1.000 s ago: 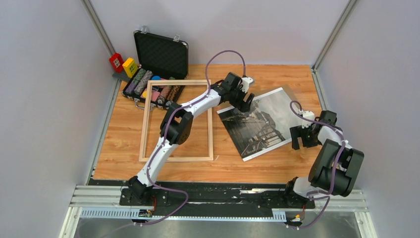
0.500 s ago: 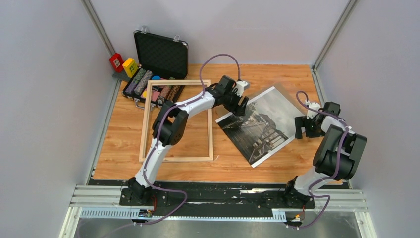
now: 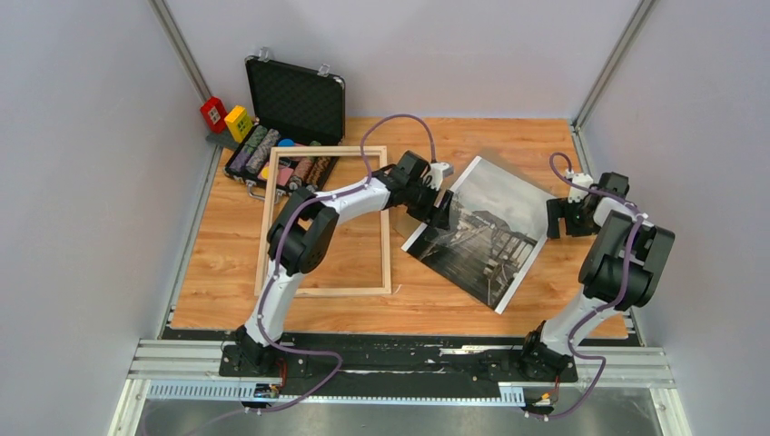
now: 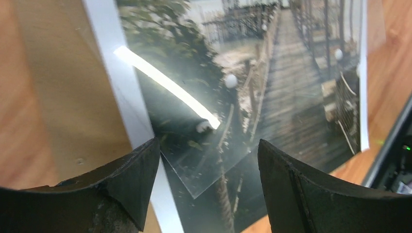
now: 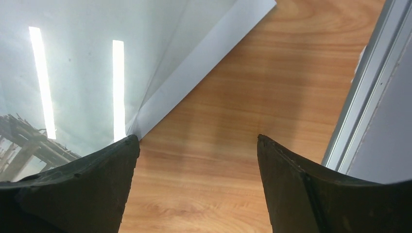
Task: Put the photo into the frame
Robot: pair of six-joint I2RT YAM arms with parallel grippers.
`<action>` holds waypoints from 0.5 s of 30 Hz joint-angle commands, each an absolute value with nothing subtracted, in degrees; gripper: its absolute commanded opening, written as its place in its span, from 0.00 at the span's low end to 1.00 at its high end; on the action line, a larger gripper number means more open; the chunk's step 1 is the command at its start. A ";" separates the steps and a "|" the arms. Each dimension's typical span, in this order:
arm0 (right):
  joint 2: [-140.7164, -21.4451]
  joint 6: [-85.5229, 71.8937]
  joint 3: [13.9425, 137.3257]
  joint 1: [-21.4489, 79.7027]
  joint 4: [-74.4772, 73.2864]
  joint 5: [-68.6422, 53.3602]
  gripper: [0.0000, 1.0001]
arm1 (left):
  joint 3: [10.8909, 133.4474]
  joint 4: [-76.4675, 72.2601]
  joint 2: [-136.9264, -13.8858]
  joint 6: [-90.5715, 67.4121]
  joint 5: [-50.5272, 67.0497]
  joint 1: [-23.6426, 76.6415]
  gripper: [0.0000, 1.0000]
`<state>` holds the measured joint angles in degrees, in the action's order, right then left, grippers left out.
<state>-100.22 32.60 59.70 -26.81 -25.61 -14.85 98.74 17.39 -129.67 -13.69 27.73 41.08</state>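
The photo, a dark pier print with a white border, lies askew on the table, right of the pale wood frame, which lies flat. My left gripper is open over the photo's left part. In the left wrist view its jaws stand wide apart above the print, where the corner of a clear sheet shows. My right gripper is open and empty beside the photo's right edge. In the right wrist view it hovers over bare table by the photo's white-bordered corner.
An open black hard case with rows of chips stands at the back left, touching the frame's far end. Red and yellow blocks sit beside it. Grey walls and metal rails close in the table; the right rail is near my right gripper.
The photo has turned counterclockwise and shifted toward the near edge. My left gripper moved nearer with it. My right gripper moved toward the back wall, beside the photo.
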 commanded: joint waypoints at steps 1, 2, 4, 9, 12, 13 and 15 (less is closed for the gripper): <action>-103.33 32.70 62.43 -25.89 -23.20 -16.91 0.89 | 95.37 20.98 -126.79 -19.24 32.78 44.74 0.83; -103.54 33.05 62.84 -25.92 -23.27 -16.80 0.89 | 95.28 20.95 -125.78 -19.37 31.88 44.74 0.87; -103.63 33.13 63.45 -25.88 -23.23 -16.24 0.89 | 95.95 21.17 -124.49 -19.41 29.55 44.63 0.93; -100.56 31.26 63.23 -26.33 -23.21 -15.10 0.89 | 102.13 22.62 -124.02 -18.71 23.87 42.89 0.99; -97.24 27.69 63.17 -27.04 -23.30 -14.93 0.90 | 106.92 24.18 -125.70 -19.95 21.28 40.87 1.00; -96.50 26.39 63.45 -27.29 -23.35 -15.13 0.90 | 109.43 24.96 -126.81 -20.21 20.13 39.82 1.00; -95.28 23.42 64.26 -27.57 -23.82 -15.75 0.90 | 112.71 25.41 -128.43 -21.05 18.85 38.25 1.00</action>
<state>-100.44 29.58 62.22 -26.87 -24.80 -14.74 105.03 25.08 -127.35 -18.81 23.33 42.06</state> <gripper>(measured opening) 0.898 0.995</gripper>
